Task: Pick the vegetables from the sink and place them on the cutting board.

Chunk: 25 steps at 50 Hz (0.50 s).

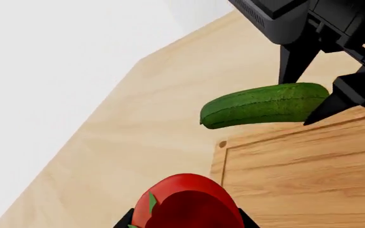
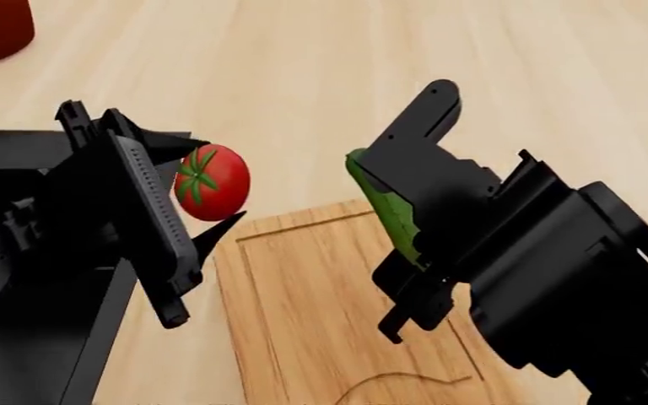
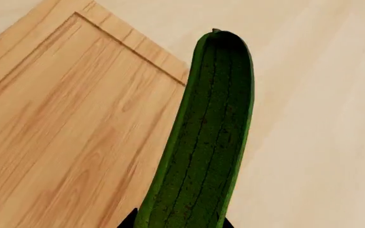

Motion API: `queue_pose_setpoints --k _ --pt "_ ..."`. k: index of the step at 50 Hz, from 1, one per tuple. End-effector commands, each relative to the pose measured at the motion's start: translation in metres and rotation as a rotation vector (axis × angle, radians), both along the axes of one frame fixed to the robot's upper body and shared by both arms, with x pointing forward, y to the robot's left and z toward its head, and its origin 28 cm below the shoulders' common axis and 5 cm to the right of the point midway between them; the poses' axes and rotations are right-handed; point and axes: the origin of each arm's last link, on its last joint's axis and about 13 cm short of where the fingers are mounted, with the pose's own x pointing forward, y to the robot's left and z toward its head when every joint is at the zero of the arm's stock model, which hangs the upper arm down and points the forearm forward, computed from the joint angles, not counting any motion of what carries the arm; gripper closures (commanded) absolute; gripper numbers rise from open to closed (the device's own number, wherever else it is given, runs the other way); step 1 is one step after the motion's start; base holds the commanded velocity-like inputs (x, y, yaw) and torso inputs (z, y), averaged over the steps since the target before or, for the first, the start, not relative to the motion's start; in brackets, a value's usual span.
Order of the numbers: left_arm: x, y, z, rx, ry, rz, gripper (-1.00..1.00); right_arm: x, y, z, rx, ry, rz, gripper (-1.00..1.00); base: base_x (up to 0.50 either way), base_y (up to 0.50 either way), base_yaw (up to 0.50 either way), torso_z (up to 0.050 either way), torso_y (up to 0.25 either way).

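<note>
Left pincer (image 2: 206, 190) clamped, right pincer (image 2: 397, 211) clamped, both arms raised

No readable text, label, brand, number or sign appears on anything in these views.

Tomato (image 2: 213, 180) left of cucumber (image 2: 380, 207)
</note>
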Motion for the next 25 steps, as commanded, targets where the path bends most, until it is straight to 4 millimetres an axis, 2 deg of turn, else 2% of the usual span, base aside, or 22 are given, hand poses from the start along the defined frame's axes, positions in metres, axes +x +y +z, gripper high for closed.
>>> queue_pose_setpoints --k 1,5,10,11,16,18,25 --pt "-0.001 -0.007 0.005 -0.034 -0.001 0.004 1.00 -0.002 -0.003 0.004 0.005 -0.025 -0.013 1.00 0.00 -0.50 0.00 0.000 0.000" --pt "-0.002 -0.011 0.008 -0.052 0.039 0.031 1.00 -0.004 -0.004 0.005 0.066 -0.040 -0.037 1.00 0.00 -0.48 0.00 0.000 0.000" --pt "-0.007 -0.020 0.022 -0.113 0.060 -0.006 1.00 -0.004 -0.004 0.011 0.103 -0.065 -0.060 1.00 0.00 0.00 0.00 0.000 0.000" --pt "-0.009 -0.023 0.024 -0.118 0.068 -0.029 1.00 -0.005 -0.004 0.010 0.035 -0.073 -0.075 1.00 0.00 0.00 0.00 0.000 0.000" --pt "-0.011 -0.032 0.019 -0.125 0.147 -0.018 1.00 -0.007 0.000 0.009 0.074 -0.060 -0.111 1.00 0.00 0.00 0.00 0.000 0.000" --pt "-0.010 -0.034 0.017 -0.128 0.234 0.016 1.00 -0.009 0.004 0.009 0.075 -0.052 -0.123 1.00 0.00 0.00 0.00 0.000 0.000" --pt "0.002 -0.040 0.003 -0.100 0.348 0.101 1.00 -0.013 0.012 0.012 0.050 -0.075 -0.108 1.00 0.00 0.00 0.00 0.000 0.002"
